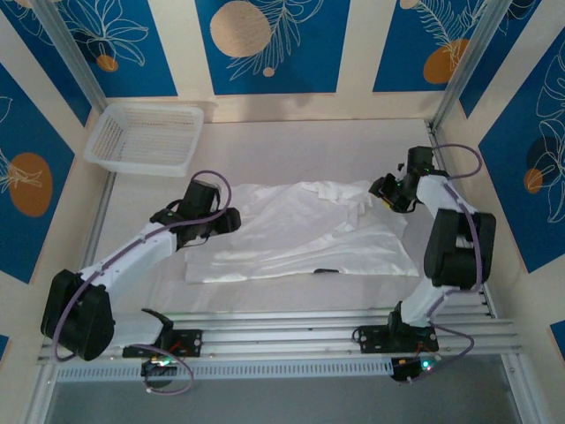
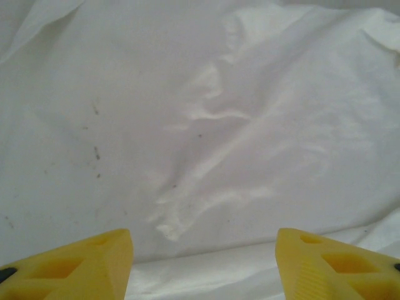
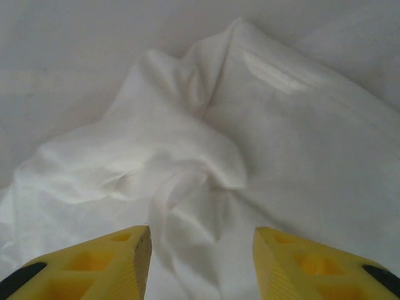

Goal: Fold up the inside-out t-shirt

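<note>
t-shirt [image 1: 300,237] mid-frame, rumpled | left gripper [image 1: 232,219] and right gripper [image 1: 382,189] both part open | you wanna pinch edges, not bunches

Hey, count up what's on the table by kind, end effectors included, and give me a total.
White t-shirt: 1
White mesh basket: 1
End effectors: 2, the left end effector and the right end effector
Total: 4
</note>
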